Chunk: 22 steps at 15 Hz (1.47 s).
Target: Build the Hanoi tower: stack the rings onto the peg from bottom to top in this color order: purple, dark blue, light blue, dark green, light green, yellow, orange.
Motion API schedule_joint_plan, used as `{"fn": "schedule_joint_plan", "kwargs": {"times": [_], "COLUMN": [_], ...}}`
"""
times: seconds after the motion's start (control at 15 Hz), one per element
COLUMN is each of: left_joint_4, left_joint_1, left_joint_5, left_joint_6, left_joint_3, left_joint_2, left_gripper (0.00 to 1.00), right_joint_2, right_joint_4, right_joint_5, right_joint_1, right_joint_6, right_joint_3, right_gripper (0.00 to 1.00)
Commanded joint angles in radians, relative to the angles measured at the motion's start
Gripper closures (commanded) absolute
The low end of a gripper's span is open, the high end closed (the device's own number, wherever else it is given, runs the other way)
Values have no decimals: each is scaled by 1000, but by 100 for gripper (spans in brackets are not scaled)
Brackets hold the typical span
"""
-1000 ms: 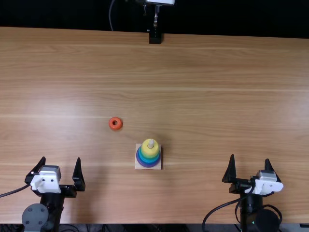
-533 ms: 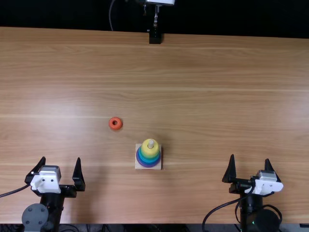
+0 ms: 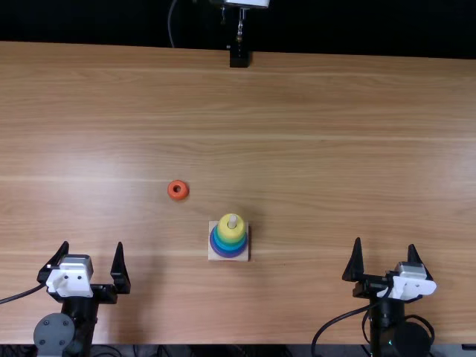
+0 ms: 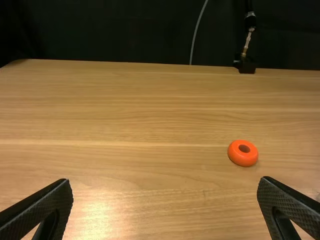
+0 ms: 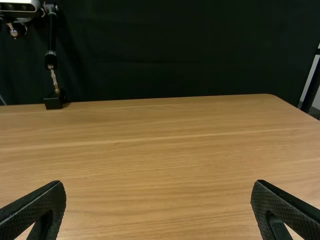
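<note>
one orange ring (image 3: pixel 178 195) to go, and little peg (image 3: pixel 232 221) to catch it

the orange ring lies flat on the tabletop (image 3: pixel 320 163), apart from the pale square base (image 3: pixel 213 256); on that base the other rings are stacked, with the yellow ring (image 3: pixel 231 233) uppermost. the left hand (image 3: pixel 93 245) is spread wide and empty, and so is the right hand (image 3: pixel 384 243)

the likeliest trouble is a grip taken off-centre, which could pinch the rounded ring out sideways or tilt it. only a short tip of peg stands above the yellow ring, so a slightly misjudged release could leave the orange ring leaning or let it roll off. coming down too low might nudge the stack or shift its base

no label or lettering can be read on the rings or the base
</note>
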Motion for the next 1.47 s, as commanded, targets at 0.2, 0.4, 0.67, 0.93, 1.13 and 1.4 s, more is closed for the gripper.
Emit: {"fn": "schedule_joint_plan", "kwargs": {"times": [0.2,0.4,0.67,0.93,1.13,1.4], "left_joint_4": [-22,-22,-24,-33,-37,-113], "left_joint_1": [-4,-53,-155,-337,-332,-329], "left_joint_5": [-6,-6,0,-4,-17,-24], "left_joint_6": [5,5,-4,7,9,268], "left_joint_3": [163,379,649,856,904,1065], "left_joint_2": [146,416,823,1168,1393,1673], "left_gripper": [0,0,0,0,0,0], "right_joint_2": [-10,-10,-10,-10,-10,-10], "right_joint_4": [2,2,2,2,2,2], "right_joint_5": [-5,-5,-5,-5,-5,-5], "right_joint_1": [-8,-8,-8,-8,-8,-8], "right_joint_6": [6,6,6,6,6,6], "right_joint_3": [-13,-13,-13,-13,-13,-13], "right_gripper": [0,0,0,0,0,0]}}
